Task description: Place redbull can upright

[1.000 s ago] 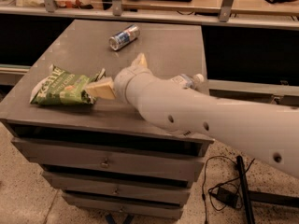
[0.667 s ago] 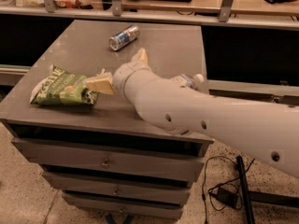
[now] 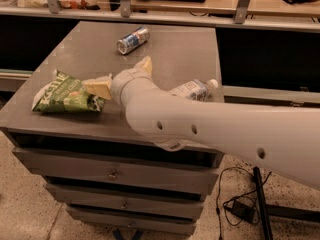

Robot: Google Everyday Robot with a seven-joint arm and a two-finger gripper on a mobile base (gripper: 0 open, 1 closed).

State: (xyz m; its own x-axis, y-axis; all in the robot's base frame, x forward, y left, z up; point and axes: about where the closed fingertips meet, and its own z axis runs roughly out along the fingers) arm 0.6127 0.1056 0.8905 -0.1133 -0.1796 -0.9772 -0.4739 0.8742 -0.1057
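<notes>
The redbull can (image 3: 133, 40), slim, blue and silver, lies on its side at the far middle of the grey cabinet top (image 3: 170, 49). My gripper (image 3: 117, 72) hovers over the cabinet nearer the front, well short of the can. It is open and empty. One tan finger (image 3: 98, 87) reaches over the edge of the chip bag. The other finger (image 3: 145, 64) points toward the can. My white arm (image 3: 210, 129) crosses the view from the right.
A green chip bag (image 3: 65, 93) lies at the front left of the cabinet top. A clear water bottle (image 3: 192, 89) with a white cap lies on its side at the right, partly behind my arm. A glass-fronted counter (image 3: 150, 4) runs behind. Cables (image 3: 240, 204) lie on the floor.
My gripper and arm have shifted slightly left and farther over the cabinet, toward the chip bag. The can, bag and bottle have not moved.
</notes>
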